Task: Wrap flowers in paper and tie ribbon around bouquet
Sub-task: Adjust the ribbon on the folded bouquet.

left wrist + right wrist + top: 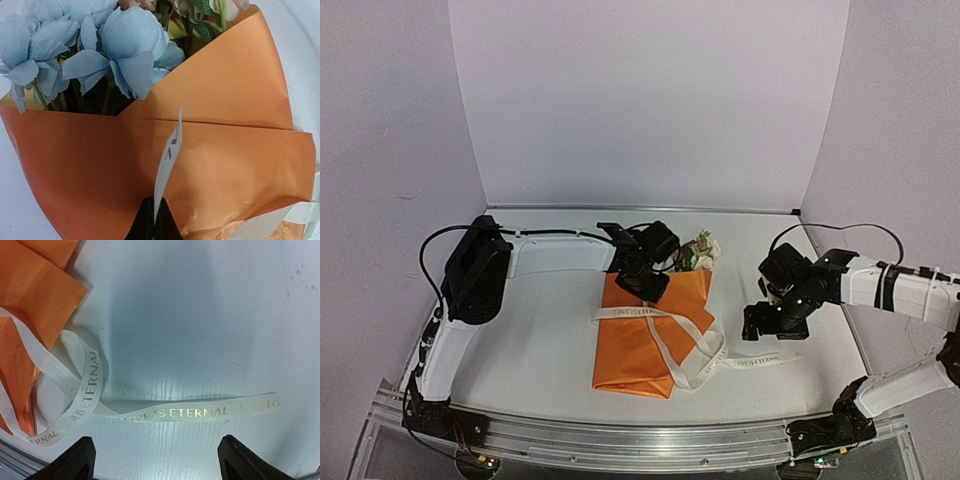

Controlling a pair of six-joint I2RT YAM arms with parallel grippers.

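The counter is white and matt. It runs from a metal rail at its near edge to the back wall. A thin dark seam marks where counter and back wall meet. The back wall is a plain pale panel, brighter than the left wall and the right wall, which both look faintly lilac. The side walls angle inward toward the back. The rail is silver, with lengthwise grooves. Small green and red lights glow below it near the left corner, and more lights sit near the right corner. In the right wrist view, the counter shows a fine ridged grain, faint scuffs and a few dark specks.
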